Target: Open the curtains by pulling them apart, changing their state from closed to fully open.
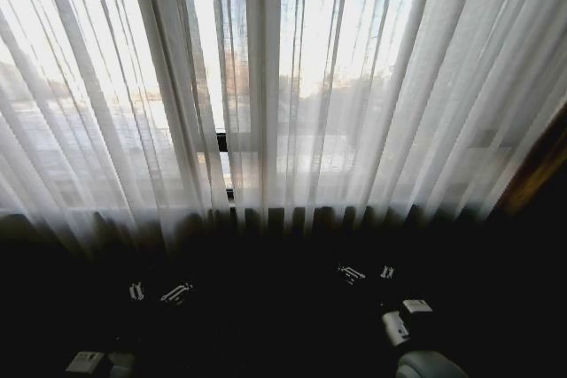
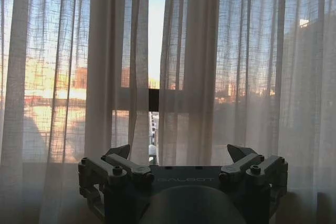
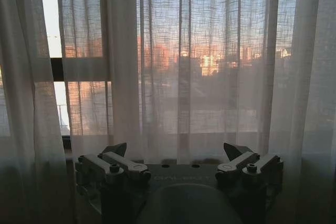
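Fingers [image 2: 118, 157] of left gripper [image 2: 181, 156] spread wide, empty, aimed at the narrow gap between the curtains [image 1: 372, 95]. Right gripper [image 3: 178, 153] likewise wide open, empty, facing the right panel's pleats. Both short of the fabric, probably lined up to take an inner edge each. Curtains nearly closed across the window.

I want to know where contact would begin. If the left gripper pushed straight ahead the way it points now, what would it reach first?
Probably the curtains: the open left gripper faces the inner edges beside the narrow gap, so fabric likely comes first, though depth is unclear.
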